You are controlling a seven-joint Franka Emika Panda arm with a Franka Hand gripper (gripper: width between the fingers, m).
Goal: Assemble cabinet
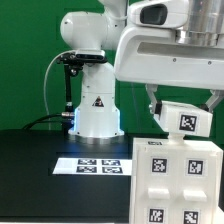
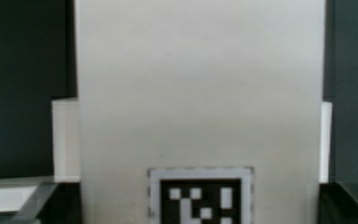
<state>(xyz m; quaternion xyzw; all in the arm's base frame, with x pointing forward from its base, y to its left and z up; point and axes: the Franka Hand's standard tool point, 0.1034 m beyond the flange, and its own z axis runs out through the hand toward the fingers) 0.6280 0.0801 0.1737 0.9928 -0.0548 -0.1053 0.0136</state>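
Plainly visible: the gripper's white housing is in front, its grey fingers with dark pads show below, beside a small tagged white panel point(image 1: 185, 118), which appears pinched between them, contact unconfirmed. That panel hangs just above the large white cabinet box point(image 1: 176, 180), which is cut off by the frame's lower right corner. Wrist view is nearly filled by a flat white panel point(image 2: 194, 90) with one tag point(image 2: 202, 196), itself cropped. Table point(image 1: 40, 170) is black; marker board point(image 1: 100, 164) lies flat near the robot base point(image 1: 97, 112); green backdrop point(image 1: 25, 50) behind.
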